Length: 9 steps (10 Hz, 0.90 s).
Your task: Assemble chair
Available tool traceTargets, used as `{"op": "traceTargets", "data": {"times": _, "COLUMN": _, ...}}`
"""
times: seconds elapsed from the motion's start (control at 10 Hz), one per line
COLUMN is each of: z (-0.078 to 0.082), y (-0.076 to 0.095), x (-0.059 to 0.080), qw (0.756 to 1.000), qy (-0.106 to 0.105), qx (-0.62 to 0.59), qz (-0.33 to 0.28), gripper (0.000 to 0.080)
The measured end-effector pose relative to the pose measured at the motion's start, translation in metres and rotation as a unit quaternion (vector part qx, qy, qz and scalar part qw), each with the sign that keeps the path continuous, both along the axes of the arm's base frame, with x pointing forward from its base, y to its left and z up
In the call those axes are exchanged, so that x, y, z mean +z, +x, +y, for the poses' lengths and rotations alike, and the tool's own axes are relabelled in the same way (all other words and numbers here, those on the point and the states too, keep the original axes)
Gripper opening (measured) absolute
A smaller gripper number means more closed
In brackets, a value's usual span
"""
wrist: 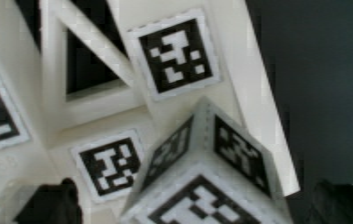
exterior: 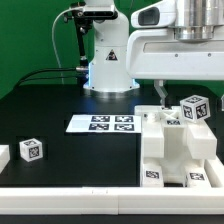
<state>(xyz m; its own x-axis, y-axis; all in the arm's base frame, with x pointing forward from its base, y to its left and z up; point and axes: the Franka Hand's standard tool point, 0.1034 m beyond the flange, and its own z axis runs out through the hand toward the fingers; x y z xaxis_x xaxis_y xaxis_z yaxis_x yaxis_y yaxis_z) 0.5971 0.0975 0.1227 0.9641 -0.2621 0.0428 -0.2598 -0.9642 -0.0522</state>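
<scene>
- The pincer (exterior: 188, 94) is seen with its jaws spread wide and nothing clamped between them. This is read from the two dark fingers (exterior: 160, 92), which stand well out from the middle of the hand.
- The stepped white plastic chair assembly (exterior: 172, 150), marked with black-and-white square tags, is found directly beneath the pincer on the black table (exterior: 60, 100).
- A small white plastic tagged block (exterior: 195, 108) is perched on top of the assembly, just below the pincer and in line with the gap of its jaws. Whether it is fully seated cannot be told.
- In the wrist view the block (wrist: 199, 165) is shown corner-on, close under the pincer, with the assembly's flat panels (wrist: 173, 55) beyond it.
- No clear long axis is offered by the block. That of the assembly is judged to run from under the pincer toward the table's near edge.
- A loose small white tagged cube (exterior: 30, 150) is seen lying well apart from the pincer, past the marker board (exterior: 103, 124). It is judged a likely next part.
- The joint beneath the block is not visible.
</scene>
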Motion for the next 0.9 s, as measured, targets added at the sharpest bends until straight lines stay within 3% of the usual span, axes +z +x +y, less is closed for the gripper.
{"op": "traceTargets", "data": {"times": 0.2, "z": 0.0054, "y": 0.0015, "x": 0.0018, "qw": 0.996, "qy": -0.021, "qx": 0.088, "qz": 0.012, "gripper": 0.0649}}
{"op": "traceTargets", "data": {"times": 0.3, "z": 0.0042, "y": 0.0032, "x": 0.0019, "qw": 0.996, "qy": -0.021, "qx": 0.087, "qz": 0.008, "gripper": 0.0649}}
{"op": "traceTargets", "data": {"times": 0.6, "z": 0.0036, "y": 0.0032, "x": 0.0016, "qw": 0.997, "qy": -0.021, "qx": 0.07, "qz": 0.009, "gripper": 0.0282}}
{"op": "traceTargets", "data": {"times": 0.9, "z": 0.0042, "y": 0.003, "x": 0.0014, "qw": 0.997, "qy": -0.014, "qx": -0.074, "qz": 0.012, "gripper": 0.0282}}
